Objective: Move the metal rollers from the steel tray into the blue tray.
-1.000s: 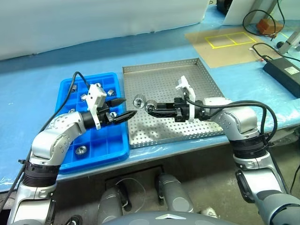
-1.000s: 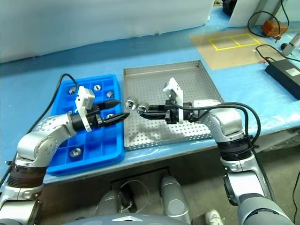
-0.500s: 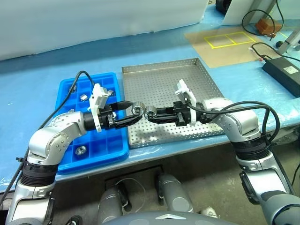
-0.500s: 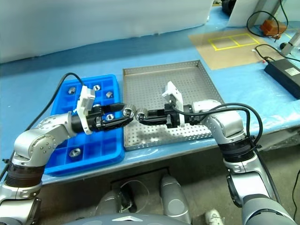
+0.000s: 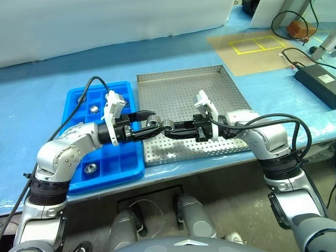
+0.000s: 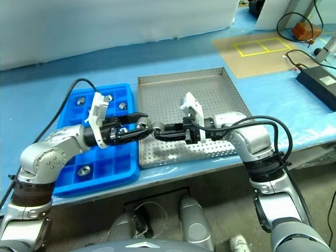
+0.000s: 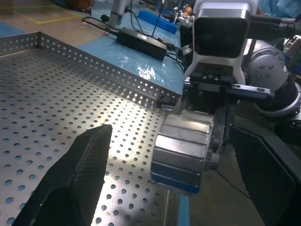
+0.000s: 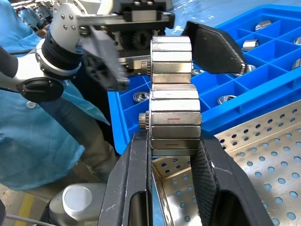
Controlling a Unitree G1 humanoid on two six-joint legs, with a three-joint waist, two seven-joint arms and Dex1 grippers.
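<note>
My right gripper [image 8: 174, 141] is shut on a metal roller [image 8: 175, 115] and holds it in the air over the near left corner of the steel tray [image 5: 210, 89]. A second roller [image 8: 171, 54] sits side by side with the first, further from the gripper. My left gripper [image 5: 149, 123] is open, with one finger [image 7: 80, 183] on each side of that outer roller [image 7: 183, 146], apart from it. The blue tray [image 5: 113, 163] lies left of the steel tray. Several of its compartments hold one roller each, such as the one near its front [image 5: 91, 168].
A black power brick [image 5: 317, 79] with cables lies at the far right of the blue-covered table. A brown board with yellow tape squares [image 5: 257, 44] is behind the steel tray. The table's front edge runs just below both trays.
My left gripper has moved right from over the blue tray toward the right gripper. Its open fingers now straddle the outer roller. The right gripper has barely moved.
</note>
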